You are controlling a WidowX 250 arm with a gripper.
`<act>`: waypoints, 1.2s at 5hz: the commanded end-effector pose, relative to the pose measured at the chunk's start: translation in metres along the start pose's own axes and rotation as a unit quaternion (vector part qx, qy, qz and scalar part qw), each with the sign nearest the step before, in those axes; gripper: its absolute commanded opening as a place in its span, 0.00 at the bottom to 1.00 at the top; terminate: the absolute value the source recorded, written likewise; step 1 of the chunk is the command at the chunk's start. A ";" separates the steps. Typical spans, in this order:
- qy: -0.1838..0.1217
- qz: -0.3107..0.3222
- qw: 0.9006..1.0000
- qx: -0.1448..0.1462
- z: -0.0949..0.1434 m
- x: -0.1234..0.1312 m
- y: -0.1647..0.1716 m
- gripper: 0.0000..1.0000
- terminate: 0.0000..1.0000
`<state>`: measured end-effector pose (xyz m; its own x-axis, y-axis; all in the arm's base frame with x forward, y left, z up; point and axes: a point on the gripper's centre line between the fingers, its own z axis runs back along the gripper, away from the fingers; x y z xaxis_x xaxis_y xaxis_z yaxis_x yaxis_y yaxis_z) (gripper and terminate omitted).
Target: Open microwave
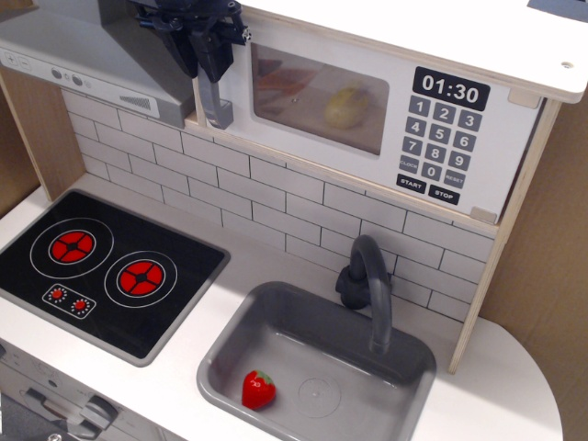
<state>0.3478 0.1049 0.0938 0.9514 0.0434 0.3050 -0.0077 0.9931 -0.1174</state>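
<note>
The microwave (395, 55) sits high at the back, of pale wood with a white door, a clear window (317, 96) and a black keypad (441, 138). Its door is closed. A yellow item (347, 106) lies inside. The grey vertical handle (217, 106) is at the door's left edge. My black gripper (204, 57) comes in from the top edge, and its fingers are closed in on the upper part of the handle, which they hide.
The grey range hood (83, 64) is just left of the handle. Below are a white tiled wall, a black stove (101, 266), a grey sink (230, 344) holding a red strawberry (258, 390), and a grey faucet (367, 285).
</note>
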 end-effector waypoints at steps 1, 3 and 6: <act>-0.030 -0.022 0.999 0.012 0.026 -0.027 -0.005 0.00 0.00; 0.078 -0.068 0.995 -0.007 0.043 -0.079 -0.019 1.00 0.00; 0.138 0.104 0.980 0.097 0.076 -0.057 0.073 1.00 0.00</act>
<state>0.2725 0.1825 0.1176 0.9664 0.2565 -0.0182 -0.2560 0.9663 0.0265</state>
